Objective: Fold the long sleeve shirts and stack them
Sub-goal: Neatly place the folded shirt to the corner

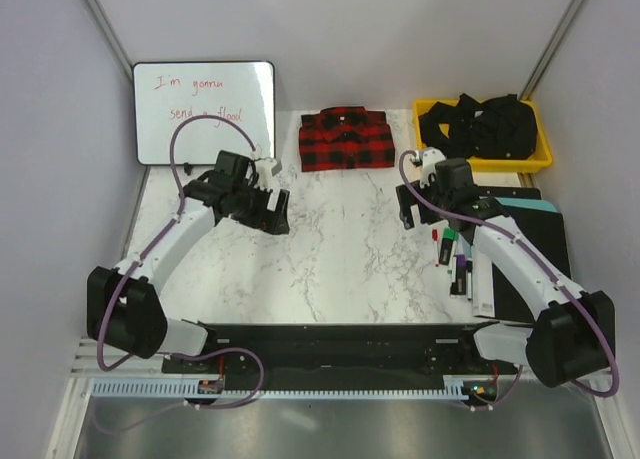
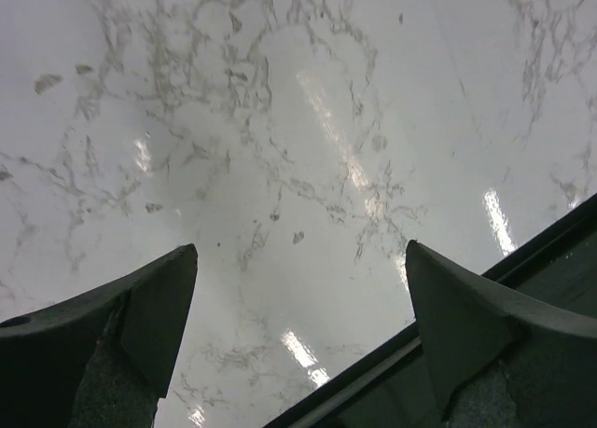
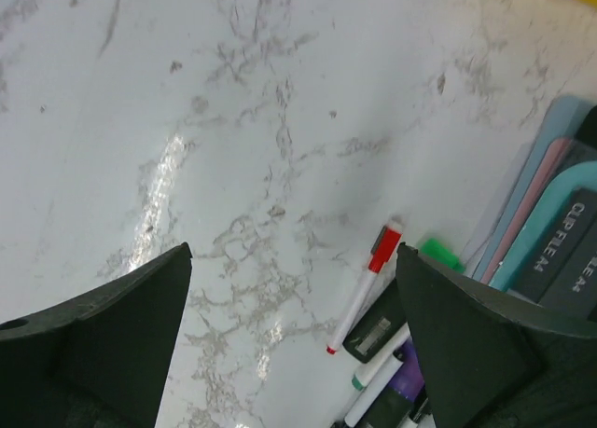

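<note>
A red-and-black check flannel shirt [image 1: 345, 139] lies folded at the back middle of the marble table, collar toward the back. My left gripper [image 1: 275, 219] is open and empty, hovering over bare marble to the left and in front of the shirt; its fingers [image 2: 159, 307] frame only tabletop. My right gripper [image 1: 408, 214] is open and empty, to the right and in front of the shirt; its fingers [image 3: 131, 325] frame marble and markers. The shirt shows in neither wrist view.
A yellow bin [image 1: 535, 159] at the back right holds dark cloth [image 1: 485, 127]. A whiteboard [image 1: 204, 111] with red writing leans at the back left. Markers [image 1: 455, 259], a red-capped pen [image 3: 366, 281] and folders [image 1: 525, 229] lie at right. A black rail [image 2: 448, 344] crosses the left wrist view.
</note>
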`<state>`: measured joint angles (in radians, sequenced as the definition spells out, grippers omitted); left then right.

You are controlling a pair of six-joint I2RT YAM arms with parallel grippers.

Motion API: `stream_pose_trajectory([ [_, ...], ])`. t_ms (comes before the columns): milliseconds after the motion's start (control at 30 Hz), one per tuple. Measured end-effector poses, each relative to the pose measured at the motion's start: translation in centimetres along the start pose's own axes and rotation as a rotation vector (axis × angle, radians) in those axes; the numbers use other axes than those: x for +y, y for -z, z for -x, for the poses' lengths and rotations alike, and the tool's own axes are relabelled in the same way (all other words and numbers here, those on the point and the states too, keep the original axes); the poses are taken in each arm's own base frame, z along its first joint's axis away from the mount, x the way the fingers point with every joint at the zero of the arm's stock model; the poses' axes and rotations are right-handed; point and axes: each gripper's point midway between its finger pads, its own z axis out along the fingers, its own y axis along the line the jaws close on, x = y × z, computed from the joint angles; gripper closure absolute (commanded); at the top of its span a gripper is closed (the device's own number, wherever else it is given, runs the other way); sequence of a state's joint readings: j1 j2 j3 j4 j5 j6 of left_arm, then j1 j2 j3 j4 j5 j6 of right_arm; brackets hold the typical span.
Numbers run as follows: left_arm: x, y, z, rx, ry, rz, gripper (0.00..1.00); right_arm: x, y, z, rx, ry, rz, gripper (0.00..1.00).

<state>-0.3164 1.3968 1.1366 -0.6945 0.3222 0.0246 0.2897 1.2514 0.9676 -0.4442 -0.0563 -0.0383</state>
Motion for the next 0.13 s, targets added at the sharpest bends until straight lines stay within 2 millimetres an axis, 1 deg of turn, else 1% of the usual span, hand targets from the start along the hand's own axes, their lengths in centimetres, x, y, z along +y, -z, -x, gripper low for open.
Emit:
stream_pose_trajectory([
  [33, 0.0, -0.3, -1.7, 0.033, 0.007, -0.005, 0.01, 0.0, -0.2, -1.3, 0.029, 0.002, 0.002, 0.02],
  [100, -0.1, -0.6, -3.7, 0.068, 0.014, -0.01, 0.01, 0.1, -0.3, -3.3, 0.072, 0.003, 0.003, 0.02],
  [133, -0.1, -0.7, -4.2, 0.076, 0.016, -0.012, 0.01, 0.1, -0.2, -3.8, 0.082, 0.005, 0.004, 0.02],
])
